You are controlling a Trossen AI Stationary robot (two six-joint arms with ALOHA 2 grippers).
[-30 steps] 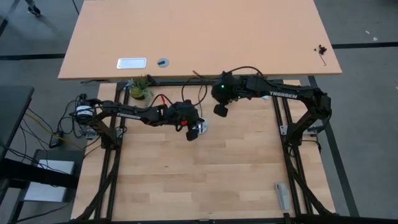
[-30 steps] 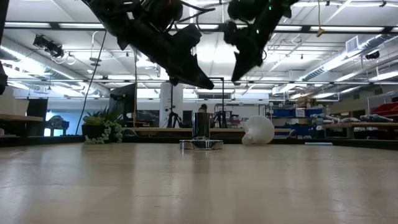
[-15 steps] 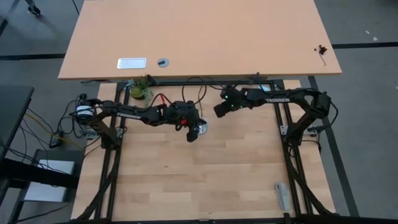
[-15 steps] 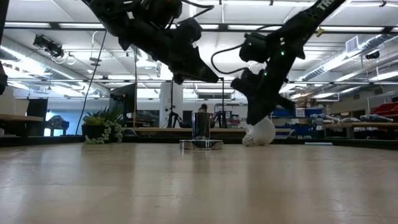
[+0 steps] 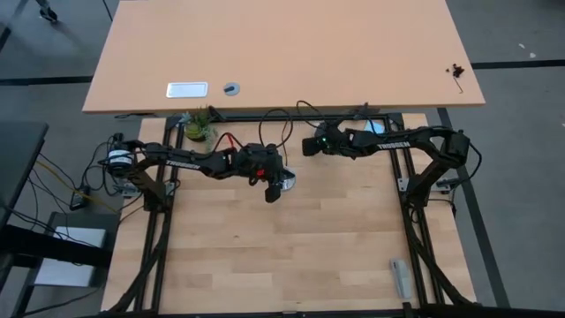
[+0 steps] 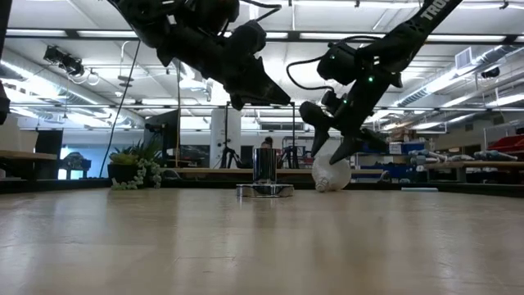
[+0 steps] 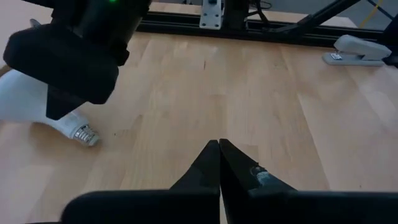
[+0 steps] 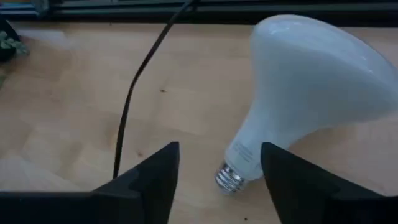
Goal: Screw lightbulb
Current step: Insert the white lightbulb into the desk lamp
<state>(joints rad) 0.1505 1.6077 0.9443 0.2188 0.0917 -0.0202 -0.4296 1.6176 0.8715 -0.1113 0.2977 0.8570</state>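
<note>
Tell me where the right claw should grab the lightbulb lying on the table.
Probably across the tapered neck, coming down from above: the lightbulb lies on its side, and the open right claw already straddles that narrow part near the screw base.

black cord point(image 8: 140, 87) beside lightbulb point(image 8: 311, 87), table point(image 8: 62, 112) open

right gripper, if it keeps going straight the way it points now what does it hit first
Most likely the lightbulb. The right gripper is open, and the bulb's neck and screw base lie on the table between and just ahead of its fingers. How far ahead is hard to judge.
</note>
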